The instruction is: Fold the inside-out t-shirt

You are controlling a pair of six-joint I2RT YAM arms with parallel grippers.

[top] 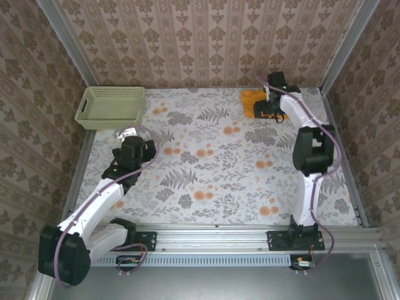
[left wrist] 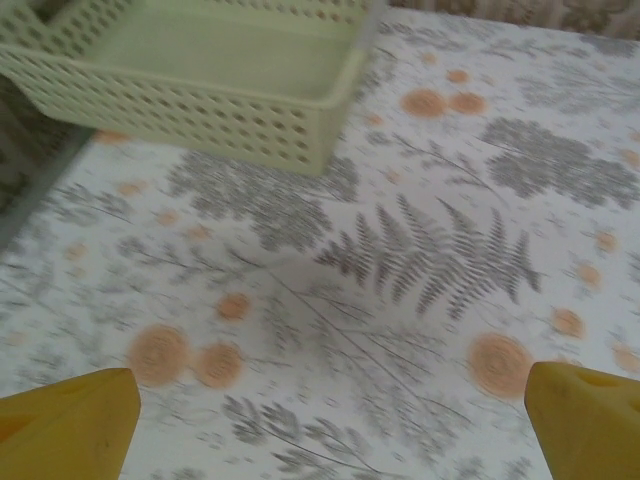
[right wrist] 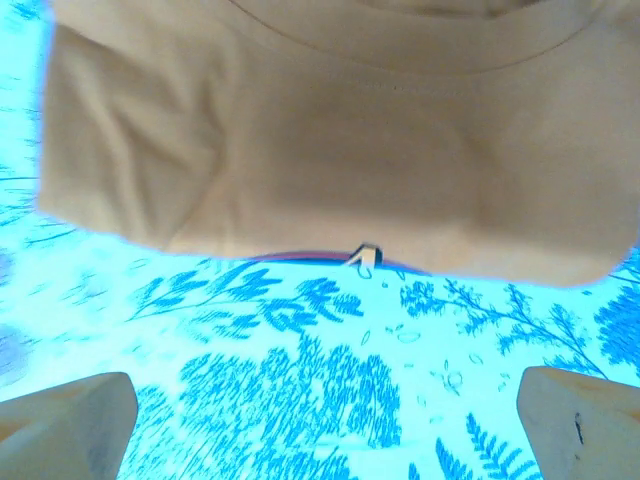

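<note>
Table [top: 212,187]: flat, covered in patterned cloth. Basket [top: 106,120]: far left corner, near the left claw. Shirt [top: 251,100]: far right corner, lying as a compact, layered orange bundle. Judged light, soft and limp, so it is likely to sag open if lifted by one layer. Best taken at a folded corner, through all layers. Right claw [right wrist: 330,420]: apart, empty, just short of the shirt's near edge. Left claw [left wrist: 330,420]: apart, empty, well away.

Orange t-shirt [top: 253,100], folded compact (small tag at hem), far-right on floral table.
</note>
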